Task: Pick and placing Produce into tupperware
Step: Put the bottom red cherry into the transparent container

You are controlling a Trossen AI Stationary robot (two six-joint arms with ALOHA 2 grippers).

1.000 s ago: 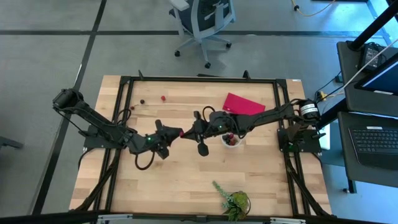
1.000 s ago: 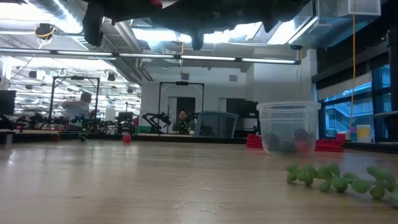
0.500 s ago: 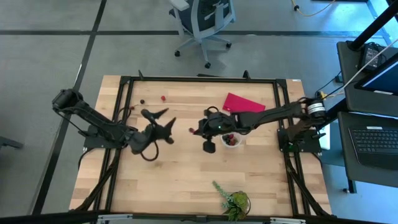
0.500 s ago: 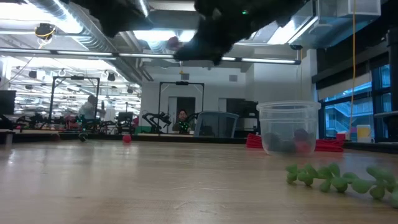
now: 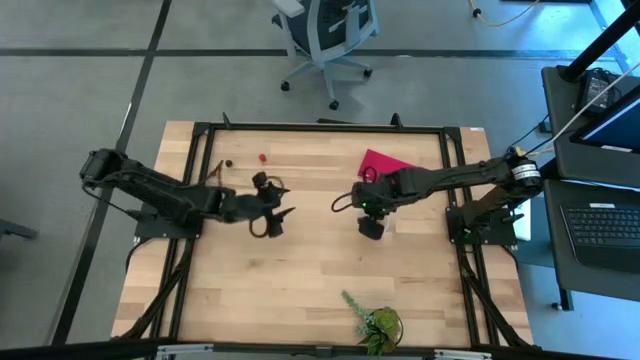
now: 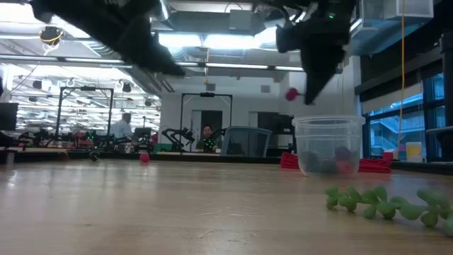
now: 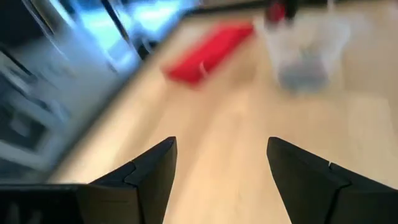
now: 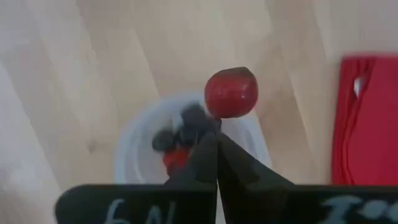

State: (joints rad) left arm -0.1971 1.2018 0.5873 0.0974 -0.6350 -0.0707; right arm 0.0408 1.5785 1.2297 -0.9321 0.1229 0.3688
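A small red fruit (image 8: 231,92) sits at the tips of my right gripper (image 8: 216,134), which is shut and hangs over the clear tupperware cup (image 6: 329,145). In the low view the fruit (image 6: 291,93) is just above the cup's rim. Inside the cup (image 8: 140,140) lie dark and red fruits. My left gripper (image 5: 285,198) stands open with nothing between its fingers, left of the cup over the table's middle. One red fruit (image 5: 262,157) and one dark fruit (image 5: 228,163) rest on the table at the far left. My right gripper has the red fruit at the very tips of its shut fingers (image 8: 208,146), which slant downward from above. Which part of the fruit (image 8: 219,112) they pinch is too small to tell. The fruit is lifted clear, above the cup's opening.
A flat red piece (image 5: 385,165) lies just beyond the cup. A green leafy plant (image 5: 375,322) lies at the near edge, right of the middle. Bare wood stretches across the table's near left.
My left gripper has opened and let go of the red fruit. My right gripper, still shut, has carried the fruit toward the right edge, from the table's middle to above the cup.
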